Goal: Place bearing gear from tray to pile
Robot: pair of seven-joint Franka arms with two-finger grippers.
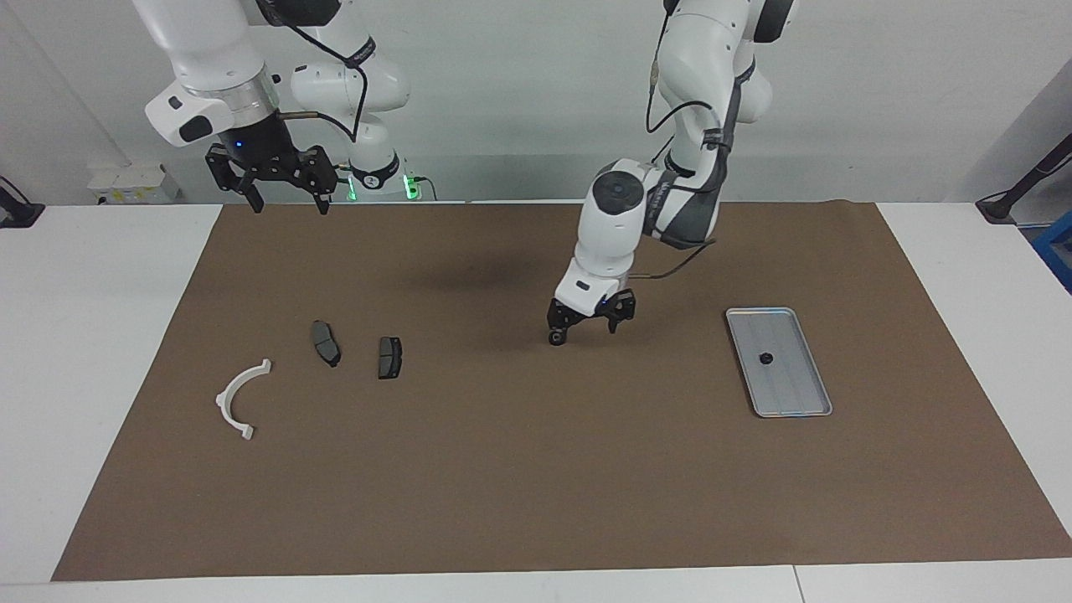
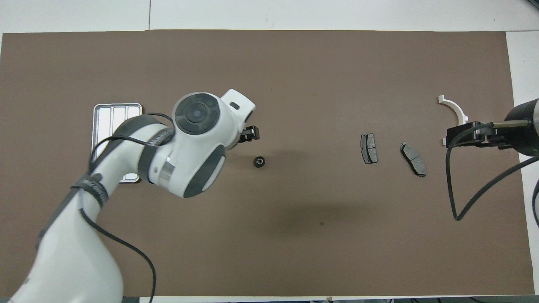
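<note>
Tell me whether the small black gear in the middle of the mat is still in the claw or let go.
Let go. The gear lies alone on the mat, and the open left claw is raised beside it.

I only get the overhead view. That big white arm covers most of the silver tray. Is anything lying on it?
Observer: Yes. The facing view shows one small dark part on the tray, near its middle.
Visitor: And the black thing by the white arc, is it touching it?
Observer: No. The right gripper hangs up in the air, clear of the white arc.
Visitor: Is the big arm's hand gripping something?
Observer: No. The left gripper has its fingers spread open over the mat with nothing between them. The bearing gear lies on the mat just below one finger.
</note>
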